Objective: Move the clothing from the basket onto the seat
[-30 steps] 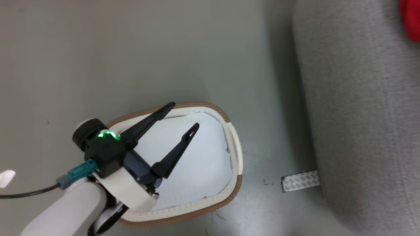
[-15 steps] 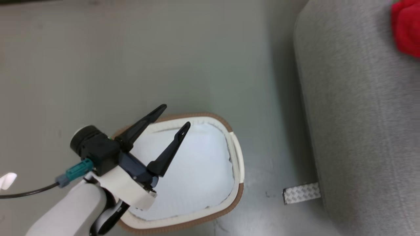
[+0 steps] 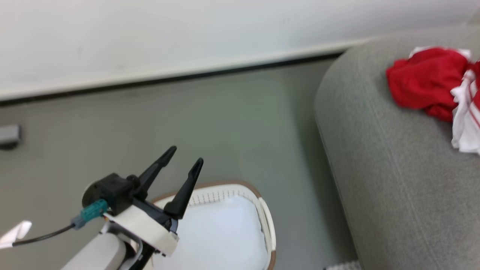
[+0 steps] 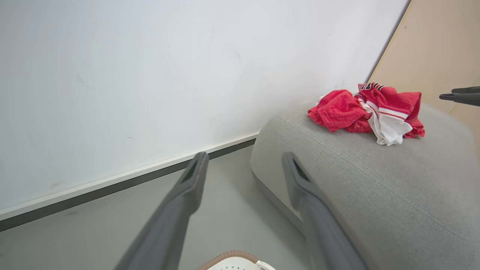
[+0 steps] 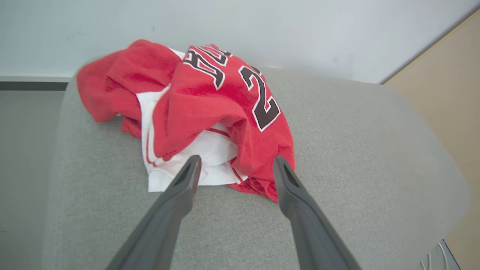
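The clothing [image 3: 423,82] lies in a heap on the seat [image 3: 393,168], at the upper right of the head view: red garments and a white piece. The right wrist view shows the jersey's black-and-white lettering [image 5: 225,75] on top. My right gripper [image 5: 237,161] is open just short of the heap's near edge and holds nothing. Its tips also appear at the edge of the left wrist view [image 4: 459,95]. My left gripper [image 3: 186,155] is open and empty above the far rim of the basket [image 3: 268,225]. The basket's inside looks plain white.
A white wall with a dark baseboard [image 3: 187,77] runs behind the grey floor [image 3: 240,123]. A small grey fitting [image 3: 9,135] sits on the floor at the left. A beige panel [image 4: 442,45] stands beyond the seat. A patterned strip [image 3: 341,266] lies on the floor by the seat.
The head camera has tilted up, bringing the wall and the clothing heap into the picture. My left gripper has lifted away from the basket's inside, its fingers still fully open.
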### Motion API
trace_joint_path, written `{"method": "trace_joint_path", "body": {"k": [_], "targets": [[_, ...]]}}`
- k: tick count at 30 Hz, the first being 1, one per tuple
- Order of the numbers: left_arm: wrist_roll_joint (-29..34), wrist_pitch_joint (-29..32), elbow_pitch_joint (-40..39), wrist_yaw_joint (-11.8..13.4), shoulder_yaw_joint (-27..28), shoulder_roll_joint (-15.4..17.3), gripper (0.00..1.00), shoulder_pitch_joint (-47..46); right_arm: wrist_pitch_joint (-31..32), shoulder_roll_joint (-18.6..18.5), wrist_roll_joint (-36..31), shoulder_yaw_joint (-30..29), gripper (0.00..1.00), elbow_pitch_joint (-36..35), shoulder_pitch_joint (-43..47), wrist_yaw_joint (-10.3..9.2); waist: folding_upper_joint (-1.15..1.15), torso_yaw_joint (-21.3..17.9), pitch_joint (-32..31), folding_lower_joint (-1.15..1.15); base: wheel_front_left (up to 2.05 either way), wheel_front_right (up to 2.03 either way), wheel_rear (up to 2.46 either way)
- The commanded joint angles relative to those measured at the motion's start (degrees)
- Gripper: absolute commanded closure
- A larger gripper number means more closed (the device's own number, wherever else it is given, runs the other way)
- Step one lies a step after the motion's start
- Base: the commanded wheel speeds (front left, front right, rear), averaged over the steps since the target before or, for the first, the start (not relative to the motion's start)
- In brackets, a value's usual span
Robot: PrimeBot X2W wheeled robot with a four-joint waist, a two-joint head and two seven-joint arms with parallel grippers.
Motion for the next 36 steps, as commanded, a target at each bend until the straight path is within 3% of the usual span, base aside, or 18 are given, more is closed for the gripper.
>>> {"method": "trace_joint_path", "body": {"k": [1,4,12,17,25,31,36], "targets": [[-0.51,-0.07,0.74,0.67,0.94,-0.99,0.0,2.28,-1.08,0.12,2.1,0.94,0.0,-3.3,2.3,-0.17,0.0,1.33,-6.88,0.01,0.0,0.0,0.0],[-0.73,-0.09,1.31,1.84,3.01,-2.27,0.0,4.0,-2.7,1.14,3.29,2.07,0.0,-8.58,4.17,-0.17,0.0,2.53,-10.38,0.01,0.0,0.0,0.0],[-0.73,-0.07,2.12,4.48,9.81,-4.82,0.0,8.7,-7.28,8.42,5.45,3.15,0.0,-17.77,8.86,-0.16,0.0,5.75,-16.48,0.01,0.0,0.0,0.0],[0.46,-0.07,0.91,5.57,16.25,-6.26,0.0,12.25,-14.9,14.41,1.79,1.92,0.0,-22.8,12.99,-0.16,0.0,7.57,-17.89,0.01,0.0,0.0,0.0],[4.21,-0.08,-1.49,2.92,25.66,-10.8,0.0,20.32,-27.76,26.09,-3.46,2.18,0.0,-27.3,23.56,-0.16,0.0,9.36,-18.69,0.01,0.0,0.0,0.0],[9.05,-0.07,0.25,-1.25,31.69,-15.46,0.0,24.75,-34.75,29.55,-4.03,6.28,0.0,-23.36,29.42,-0.16,0.0,9.98,-18.33,0.01,0.0,0.0,0.0],[13.94,-0.08,3.89,-4.03,34.83,-18.44,0.0,25.71,-36.33,30.52,-5.46,8.64,0.0,-19.61,29.86,-0.16,0.0,9.84,-17.93,0.01,0.0,0.0,0.0]]}}
